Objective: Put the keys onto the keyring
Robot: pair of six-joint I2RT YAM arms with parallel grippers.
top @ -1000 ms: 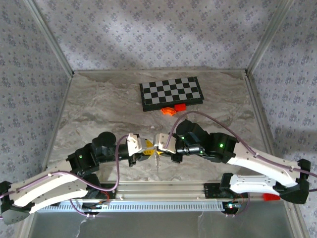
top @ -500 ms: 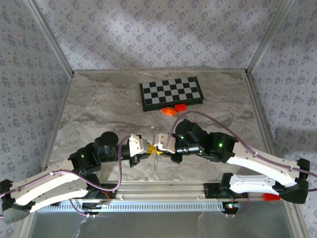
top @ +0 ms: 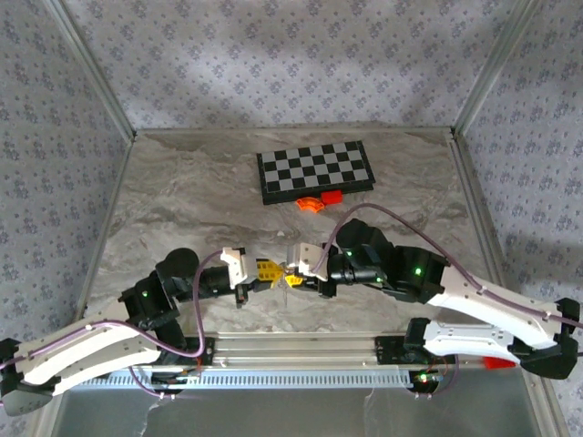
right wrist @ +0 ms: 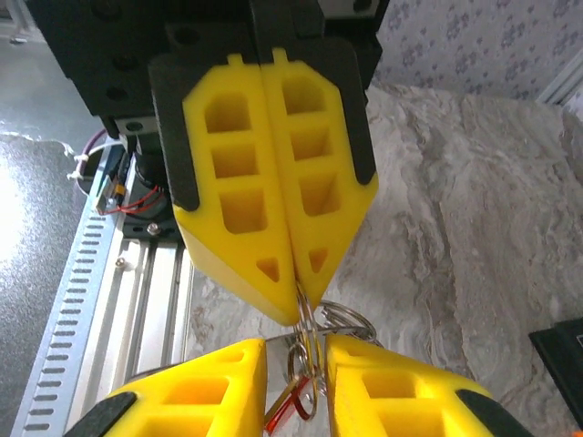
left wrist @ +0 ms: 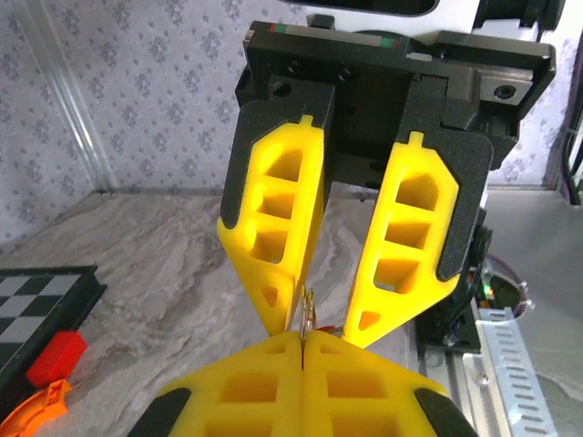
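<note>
In the top view, low and just left of centre, the left gripper (top: 273, 273) points right over the marbled grey tabletop (top: 182, 200). Its yellow fingers are pressed together, and the right wrist view shows their tips pinching the rim of the small pale silvery metal keyring (right wrist: 301, 350). The ring hangs in the narrow space where the two arms meet. A tiny key with a red plastic head (right wrist: 290, 408) dangles from the ring at the bottom of the right wrist view.

The right gripper (top: 294, 273) faces left, its fingers spread apart on either side of the ring and key without clamping them.

Toward the upper centre lies a black-and-white chessboard (top: 316, 171). An orange curved piece (top: 310, 204) and a red rectangular block (top: 332, 196) sit just below its near edge.
</note>
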